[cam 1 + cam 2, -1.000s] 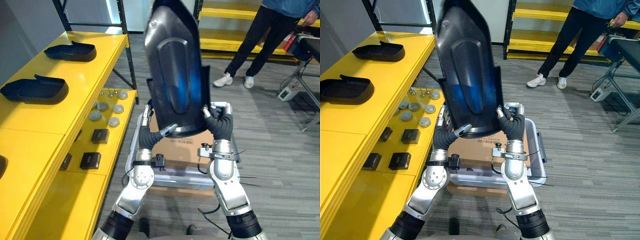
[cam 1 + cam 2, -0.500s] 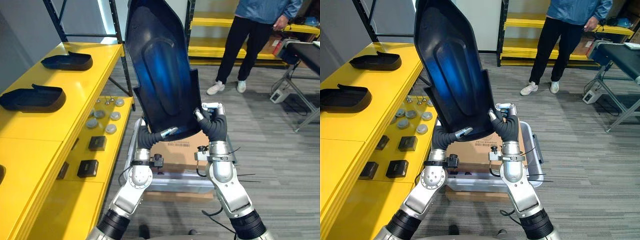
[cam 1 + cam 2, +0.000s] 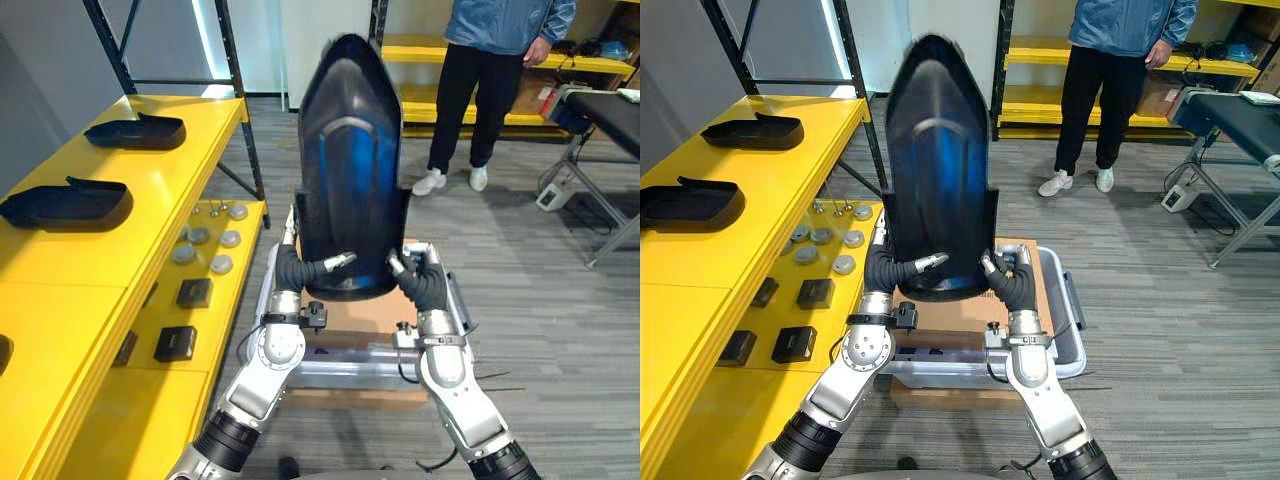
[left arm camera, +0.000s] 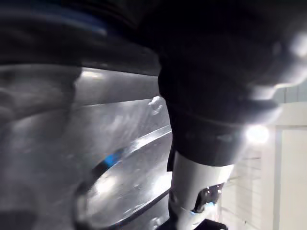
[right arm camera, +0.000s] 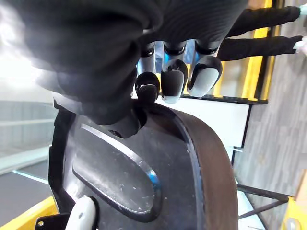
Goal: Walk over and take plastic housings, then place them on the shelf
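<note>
My left hand and right hand each clasp the lower edge of the black plastic housing, upright between them. Beneath my hands, a grey tote holds a cardboard box.

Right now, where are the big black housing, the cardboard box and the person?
plastic housing [image 3: 350, 170], left eye view, middle of its front
cardboard box [image 3: 355, 315], left eye view, its top face
person [image 3: 505, 22], left eye view, the blue jacket
</note>
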